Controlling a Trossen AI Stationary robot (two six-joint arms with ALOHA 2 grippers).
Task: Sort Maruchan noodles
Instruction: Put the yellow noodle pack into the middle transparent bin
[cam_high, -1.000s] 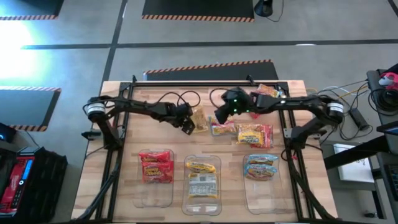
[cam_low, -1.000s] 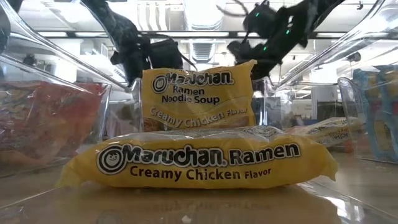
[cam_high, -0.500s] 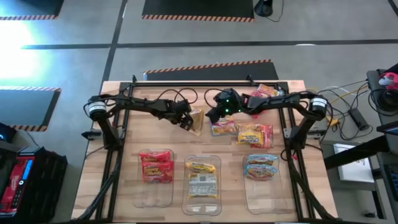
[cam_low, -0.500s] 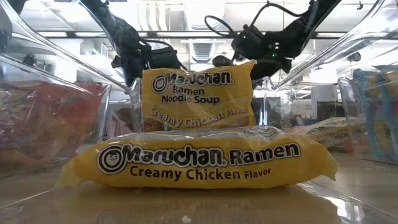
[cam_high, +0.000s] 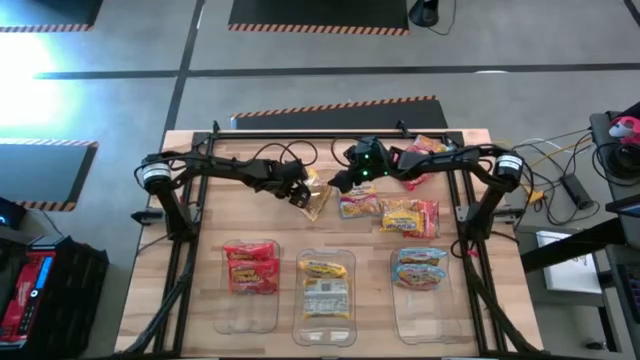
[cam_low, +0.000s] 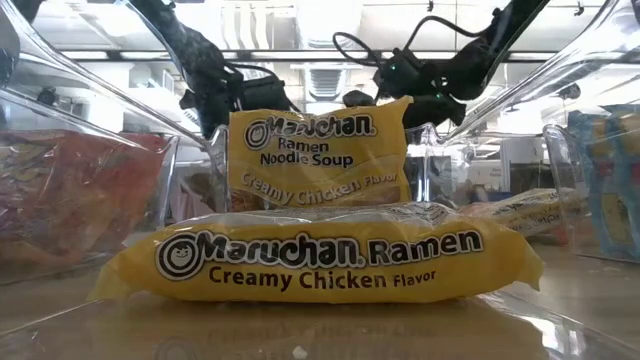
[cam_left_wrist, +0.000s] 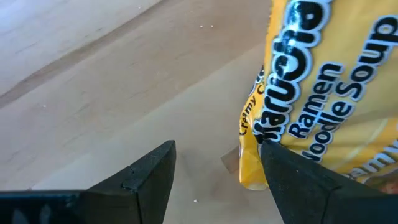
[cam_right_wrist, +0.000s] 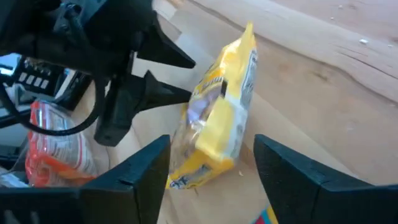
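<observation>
Both grippers, left (cam_high: 303, 194) and right (cam_high: 340, 181), stood released beside the yellow Creamy Chicken packet (cam_high: 319, 196) on the tabletop (cam_high: 190, 270).

Three bins stand in a row along the table's (cam_high: 180, 260) near edge. The left bin (cam_high: 249, 296) holds two packets (cam_high: 250, 267) in its far half. The middle bin (cam_high: 326, 325) holds two packets (cam_high: 325, 284) one behind the other. The right bin (cam_high: 424, 305) holds packets (cam_high: 420, 267) at its far end. Behind the bins, around the table's middle, loose packets (cam_high: 390, 212) lie side by side. Left of them one packet (cam_high: 319, 194) stands tilted between the left gripper (cam_high: 300, 196) and the right gripper (cam_high: 338, 184). Another packet (cam_high: 430, 148) lies near the far right corner.
</observation>
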